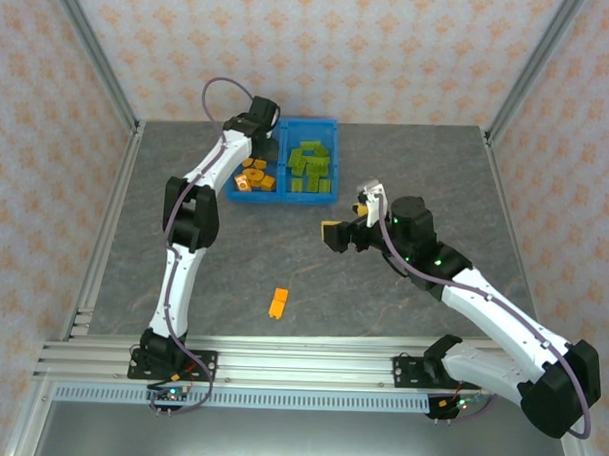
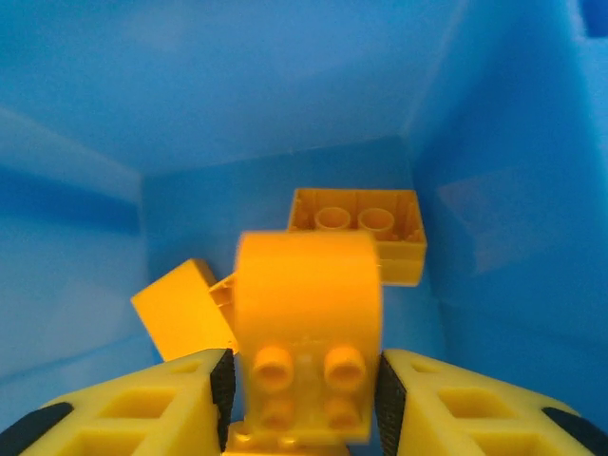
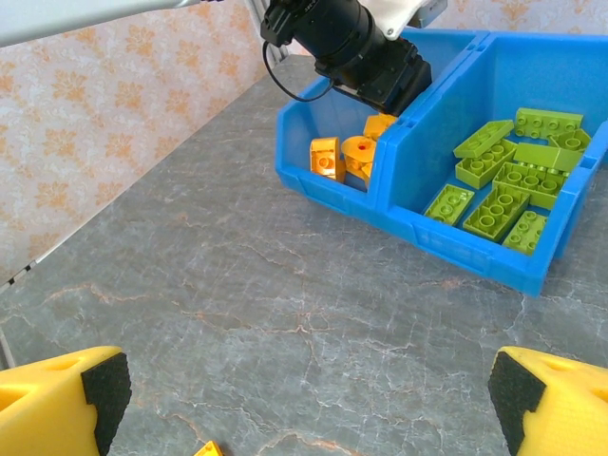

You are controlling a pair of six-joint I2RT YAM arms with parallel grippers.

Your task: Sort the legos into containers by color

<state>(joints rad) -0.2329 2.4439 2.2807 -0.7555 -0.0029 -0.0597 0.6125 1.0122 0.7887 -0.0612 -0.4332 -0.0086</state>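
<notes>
Grey table point(image 1: 233, 276); left gripper point(image 2: 304, 370), grip unclear, has an orange brick point(image 2: 306, 285) in the blue bin point(image 2: 285, 95); right gripper point(image 3: 304, 408) is wide. Next, grab the loose brick point(image 1: 278, 303).

No text, label or number is legible on anything.

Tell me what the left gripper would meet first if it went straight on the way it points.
The blurred orange brick between the fingers of the left gripper comes first; past that, probably the upturned orange brick in the blue bin, though depth is unclear.
</notes>
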